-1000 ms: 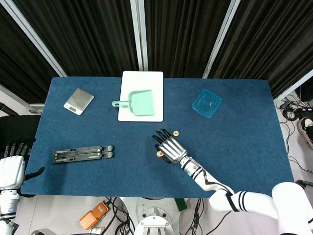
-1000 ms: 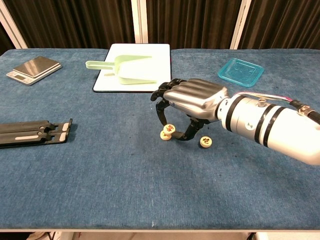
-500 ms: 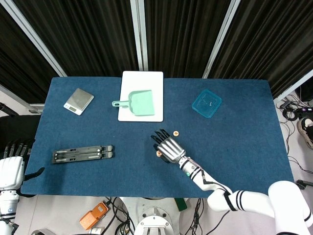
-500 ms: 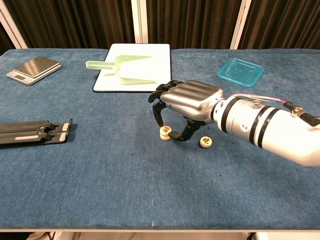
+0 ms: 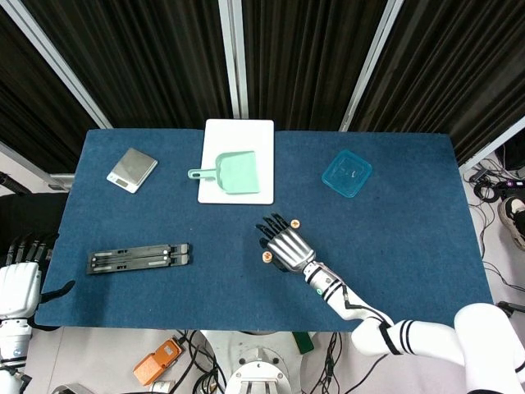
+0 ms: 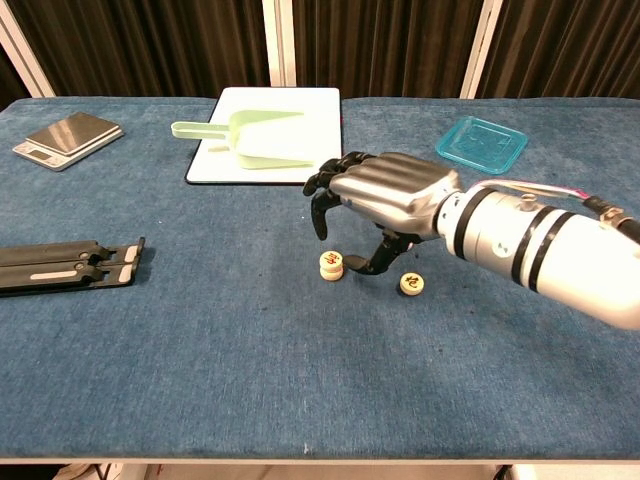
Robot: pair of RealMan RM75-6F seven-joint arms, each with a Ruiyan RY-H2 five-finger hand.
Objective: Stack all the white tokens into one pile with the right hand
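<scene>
Two white tokens lie stacked as a small pile (image 6: 331, 265) on the blue table; in the head view the pile (image 5: 267, 256) peeks out left of the hand. A single white token (image 6: 410, 284) lies apart to the right, and the head view shows another beyond the fingertips. My right hand (image 6: 385, 198) hovers just above and right of the pile, fingers curved and apart, holding nothing; its thumb hangs close beside the pile. The same right hand (image 5: 287, 244) shows in the head view. My left hand (image 5: 18, 283) rests off the table's left corner, empty.
A white board (image 6: 220, 160) carrying a green dustpan (image 6: 250, 135) sits at the back centre. A silver scale (image 6: 67, 138) is back left, a blue lid (image 6: 481, 143) back right, and a black folded stand (image 6: 65, 266) at the left.
The token pinched by my right hand now lies on top of the other one. The hand has let go and moved slightly away to the right.
</scene>
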